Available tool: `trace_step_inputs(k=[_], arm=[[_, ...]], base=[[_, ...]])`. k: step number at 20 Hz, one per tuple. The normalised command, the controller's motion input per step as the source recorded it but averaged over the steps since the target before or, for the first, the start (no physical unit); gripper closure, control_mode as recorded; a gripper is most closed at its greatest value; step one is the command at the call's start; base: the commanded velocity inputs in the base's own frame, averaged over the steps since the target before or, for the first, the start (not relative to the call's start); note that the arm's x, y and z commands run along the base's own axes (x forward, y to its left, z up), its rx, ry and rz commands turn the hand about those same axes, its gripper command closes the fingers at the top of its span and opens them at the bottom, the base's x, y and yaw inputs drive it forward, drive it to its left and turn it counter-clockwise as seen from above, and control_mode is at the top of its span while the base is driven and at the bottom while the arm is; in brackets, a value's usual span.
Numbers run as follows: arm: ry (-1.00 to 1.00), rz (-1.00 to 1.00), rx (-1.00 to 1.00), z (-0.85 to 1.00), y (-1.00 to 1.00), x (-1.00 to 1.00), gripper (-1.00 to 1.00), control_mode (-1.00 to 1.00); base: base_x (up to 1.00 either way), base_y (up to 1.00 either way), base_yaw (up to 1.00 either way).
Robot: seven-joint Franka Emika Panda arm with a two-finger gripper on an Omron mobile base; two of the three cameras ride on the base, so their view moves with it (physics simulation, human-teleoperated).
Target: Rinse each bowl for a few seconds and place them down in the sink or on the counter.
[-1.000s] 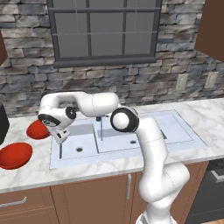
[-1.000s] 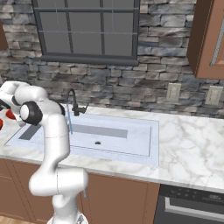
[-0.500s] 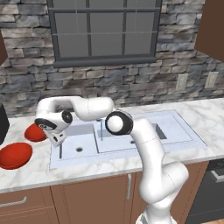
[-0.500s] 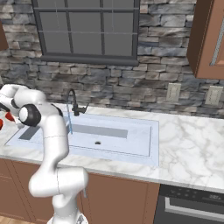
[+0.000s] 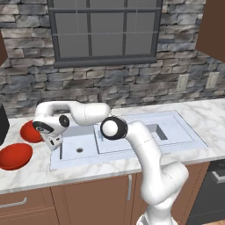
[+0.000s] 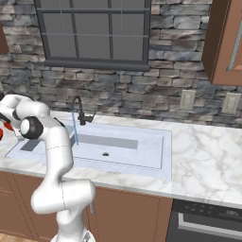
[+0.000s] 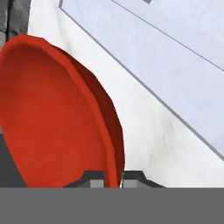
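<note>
Pincer (image 7: 113, 175) pinches the red bowl's (image 7: 57, 118) thin rim; lifting fast, the bowl could slip onto the bench (image 7: 148, 131).

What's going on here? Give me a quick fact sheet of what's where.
Pincer: closed on the rim of the far red bowl, left of the sink
Far red bowl: tilted, on the counter
Near red bowl: flat on the counter, untouched
Faucet: thin stream of water running into the sink
Bowls in sink: none
</note>
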Motion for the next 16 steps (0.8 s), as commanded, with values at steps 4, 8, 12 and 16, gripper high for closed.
trace_step_inputs(k=[4, 8, 12, 16], arm=[[0.06, 0.00, -0.01, -0.11, 0.11, 0.26, 1.00, -1.00], [0.07, 0.00, -0.04, -0.04, 0.18, 0.23, -1.00, -1.00], [0.04, 0.00, -0.02, 0.07, 0.02, 0.20, -1.00, -1.00], [0.01, 0.00, 0.00, 0.24, 0.00, 0.05, -1.00, -1.00]], base=[[0.00, 0.00, 0.00], [0.00, 0.00, 0.00], [0.00, 0.00, 0.00], [0.00, 0.00, 0.00]])
